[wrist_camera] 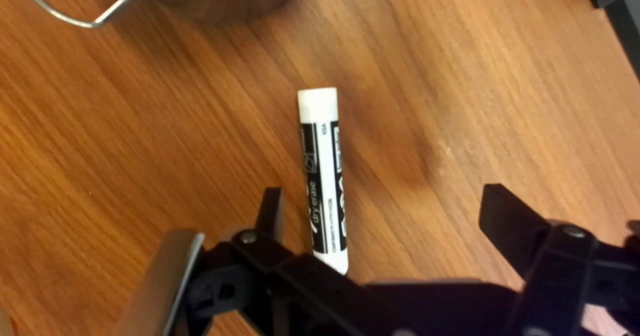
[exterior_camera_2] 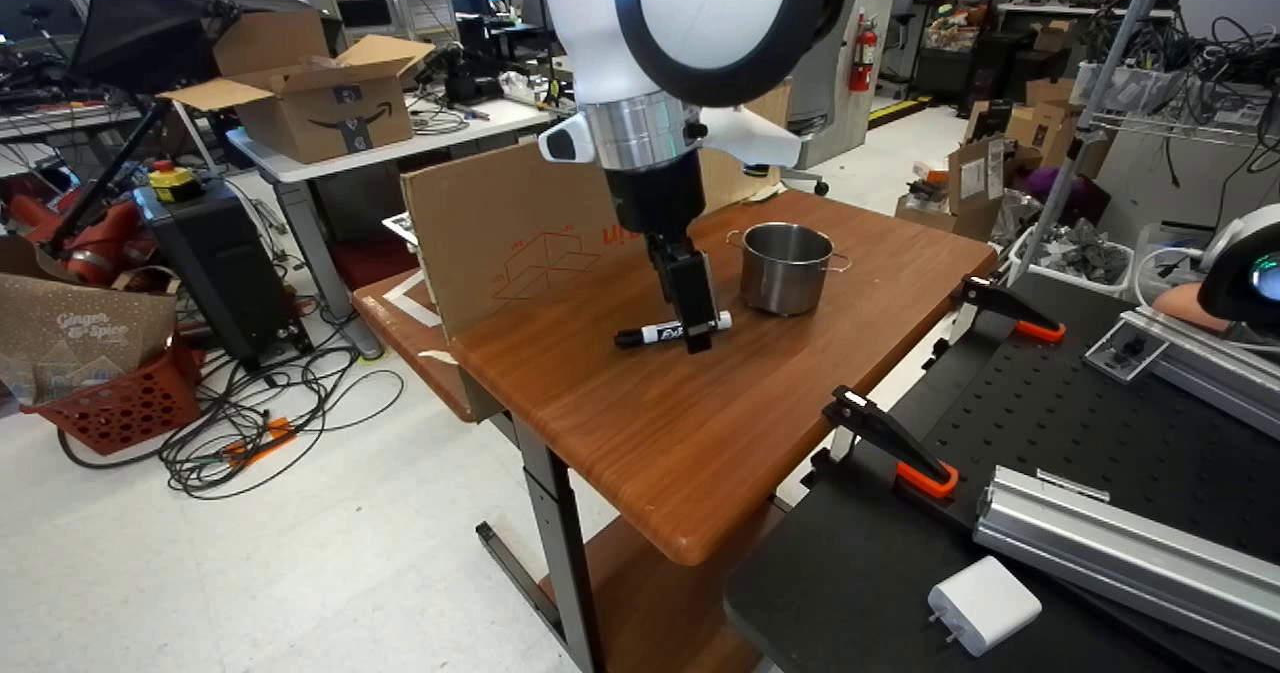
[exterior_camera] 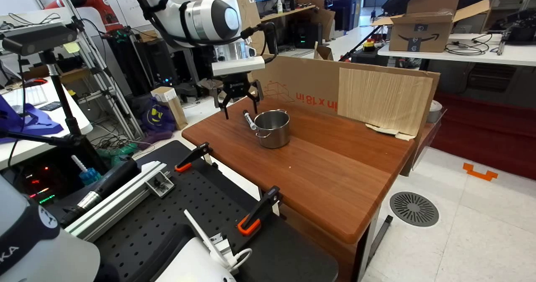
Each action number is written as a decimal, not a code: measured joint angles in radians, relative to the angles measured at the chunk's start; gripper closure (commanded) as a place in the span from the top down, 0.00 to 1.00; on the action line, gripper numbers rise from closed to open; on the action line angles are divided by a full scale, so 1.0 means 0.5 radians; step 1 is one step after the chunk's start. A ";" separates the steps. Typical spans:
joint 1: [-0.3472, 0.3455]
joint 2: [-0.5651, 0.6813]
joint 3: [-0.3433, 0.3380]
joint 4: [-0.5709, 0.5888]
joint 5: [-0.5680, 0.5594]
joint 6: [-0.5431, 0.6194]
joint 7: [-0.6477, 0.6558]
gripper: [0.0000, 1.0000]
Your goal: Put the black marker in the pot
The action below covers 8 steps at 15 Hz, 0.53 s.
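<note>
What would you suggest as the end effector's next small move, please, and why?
I'd probably ease the end effector slightly down: it seems raised above the table, its jaws are open, and the wrist view shows the marker between them, lying apart from the pot.

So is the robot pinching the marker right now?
No, in the wrist view the gripper is open, and bare table shows between the marker and both fingers.
</note>
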 measured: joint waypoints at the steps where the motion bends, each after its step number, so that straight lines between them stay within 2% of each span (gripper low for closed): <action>1: 0.012 0.011 0.000 0.018 0.000 0.000 0.000 1.00; 8: 0.060 0.127 -0.002 0.149 -0.006 0.000 0.000 1.00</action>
